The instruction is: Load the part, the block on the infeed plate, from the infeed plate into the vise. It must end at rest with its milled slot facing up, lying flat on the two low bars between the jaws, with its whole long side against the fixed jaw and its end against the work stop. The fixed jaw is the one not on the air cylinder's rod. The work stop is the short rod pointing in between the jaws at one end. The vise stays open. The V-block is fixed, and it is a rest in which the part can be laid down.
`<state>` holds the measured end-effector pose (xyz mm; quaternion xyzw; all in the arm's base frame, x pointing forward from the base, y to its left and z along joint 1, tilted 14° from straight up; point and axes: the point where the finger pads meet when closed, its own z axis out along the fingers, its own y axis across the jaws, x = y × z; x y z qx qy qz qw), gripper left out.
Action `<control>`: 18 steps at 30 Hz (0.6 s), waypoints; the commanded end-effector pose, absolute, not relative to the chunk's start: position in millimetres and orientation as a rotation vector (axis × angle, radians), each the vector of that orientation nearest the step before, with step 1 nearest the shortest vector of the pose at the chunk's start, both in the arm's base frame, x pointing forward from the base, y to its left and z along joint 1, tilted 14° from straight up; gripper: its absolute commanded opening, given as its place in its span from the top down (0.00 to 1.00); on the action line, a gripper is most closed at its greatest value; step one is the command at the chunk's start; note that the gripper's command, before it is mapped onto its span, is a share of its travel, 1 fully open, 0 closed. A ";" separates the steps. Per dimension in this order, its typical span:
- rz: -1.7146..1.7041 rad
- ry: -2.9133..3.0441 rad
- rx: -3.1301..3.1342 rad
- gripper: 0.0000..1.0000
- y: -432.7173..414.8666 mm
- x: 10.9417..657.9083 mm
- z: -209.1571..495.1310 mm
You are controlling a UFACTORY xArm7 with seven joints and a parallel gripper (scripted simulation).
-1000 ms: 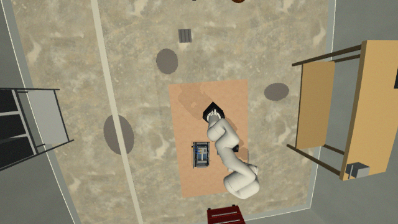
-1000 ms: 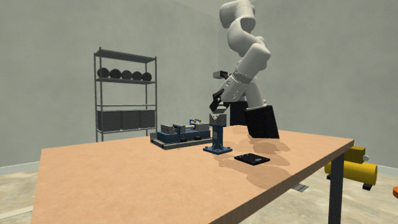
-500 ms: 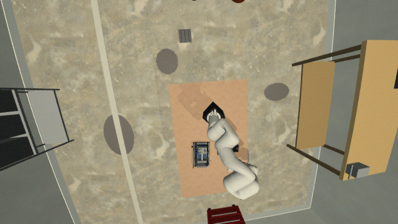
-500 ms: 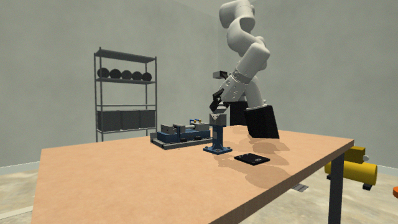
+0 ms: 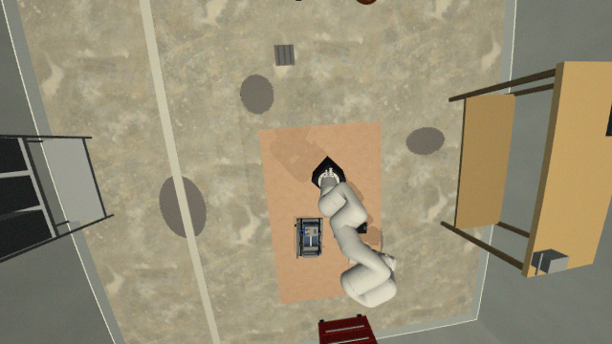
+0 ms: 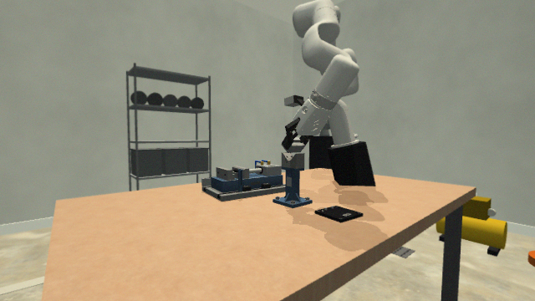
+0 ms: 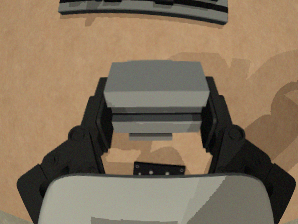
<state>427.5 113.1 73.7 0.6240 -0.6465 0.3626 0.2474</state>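
Note:
The part (image 7: 156, 86) is a grey block held between my black fingers. My gripper (image 7: 156, 91) is shut on it. In the side view my gripper (image 6: 293, 142) holds the part (image 6: 297, 147) right over the grey V-block (image 6: 292, 160), which stands on a blue post. I cannot tell whether the part touches the V-block. The black infeed plate (image 6: 338, 213) lies bare on the table to the right of the post. In the overhead view the arm hides my gripper beside the vise (image 5: 309, 237).
The robot's black base (image 6: 351, 163) stands behind the V-block. A metal shelf rack (image 6: 169, 125) stands beyond the table, and a yellow tank (image 6: 472, 226) lies on the floor at the right. The table's right edge runs close to the infeed plate.

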 end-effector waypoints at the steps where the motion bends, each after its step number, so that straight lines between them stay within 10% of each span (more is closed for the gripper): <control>1: 0.970 -1.784 1.726 1.00 114.1 428.4 75.2; 18: 0.858 -1.878 1.844 1.00 112.8 428.2 76.4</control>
